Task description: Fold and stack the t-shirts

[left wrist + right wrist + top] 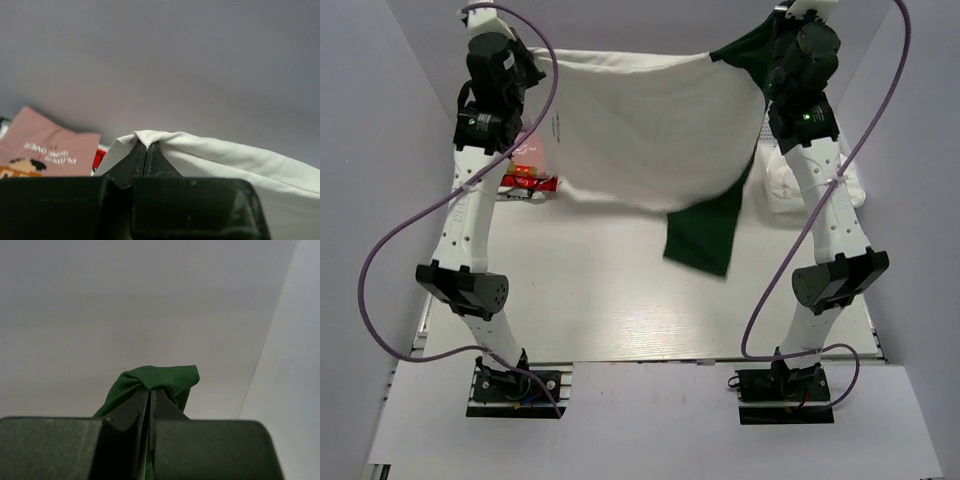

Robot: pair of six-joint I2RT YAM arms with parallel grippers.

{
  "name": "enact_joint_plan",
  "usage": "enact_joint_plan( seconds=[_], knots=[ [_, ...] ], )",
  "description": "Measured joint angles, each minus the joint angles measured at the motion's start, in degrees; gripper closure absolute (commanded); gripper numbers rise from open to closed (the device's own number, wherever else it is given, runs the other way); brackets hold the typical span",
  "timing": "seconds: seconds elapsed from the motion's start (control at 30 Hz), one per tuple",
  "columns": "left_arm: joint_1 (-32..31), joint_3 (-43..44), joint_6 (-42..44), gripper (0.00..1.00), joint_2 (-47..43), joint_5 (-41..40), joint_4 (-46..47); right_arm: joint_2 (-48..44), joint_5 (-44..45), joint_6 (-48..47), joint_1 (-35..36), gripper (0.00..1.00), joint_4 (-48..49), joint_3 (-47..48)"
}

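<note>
Op: Left end effector (pixel 146 159) sits closest in my left wrist view. Its fingers are pressed together on a fold of the off-white shirt (pixel 240 165), and the cloth runs off to the right.

Desk: Anything behind it?

Op: Yes, a pink shirt (pixel 50 150) with a printed graphic lies at lower left. A sliver of red shirt (pixel 98 159) shows just beside the off-white cloth's edge.

Desk: And the right wrist view?

Op: Right end effector (pixel 151 402) is nearest there, also clamped. Its fingers are together on a bunch of dark green sleeve (pixel 160 377), and I see only plain wall (pixel 150 300) behind it.

Desk: What do you get from above?

Op: I see the left arm (pixel 470 220) and the right arm (pixel 830 210) both reaching to the far side. The off-white shirt hangs spread between them over the surface (pixel 620 310), sagging in the middle. Green cloth bunches at the right arm's end, and a dark green flap (pixel 705 235) hangs from the shirt's lower right edge. The red shirt lies by the left arm, partly under the hanging cloth. White shirts (pixel 820 185) sit on the right, behind the right arm. Purple cables (pixel 395 260) loop off both arms.
</note>
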Motion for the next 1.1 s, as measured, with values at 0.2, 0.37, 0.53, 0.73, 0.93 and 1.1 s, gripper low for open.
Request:
enact_joint_plan(
  seconds=[0.2, 0.37, 0.53, 0.73, 0.93, 1.1],
  knots=[
    [0.42, -7.23, 2.01, 1.0, -11.17, 0.44, 8.35, -11.37, -3.78, -0.98, -0.33, 1.0, 9.14, -6.03],
    [0.39, -27.02, 2.69, 1.0, -26.4, 2.8, 17.09, -29.77, -6.25, -1.79, -0.48, 1.0, 17.75, -26.97],
    [0.42, -54.1, 0.98, 1.0, -36.94, 5.29, 23.04, -43.04, -6.8, 1.86, -0.5, 1.0, 16.85, -52.57],
    [0.35, -79.03, -8.83, 1.0, -38.45, 6.6, 15.21, -51.52, -10.25, 15.28, -0.44, 1.0, -0.92, -80.06],
    [-0.04, -90.36, -19.78, 0.96, -44.85, 8.02, 3.21, -57.13, -10.91, 29.18, -0.44, 0.89, -22.34, -87.45],
    [-0.17, -93.74, -24.5, 0.39, -45.22, 9.68, -3.5, -56.46, -13.27, 37.79, -0.5, 0.53, -30.03, -93.39]
  ],
)
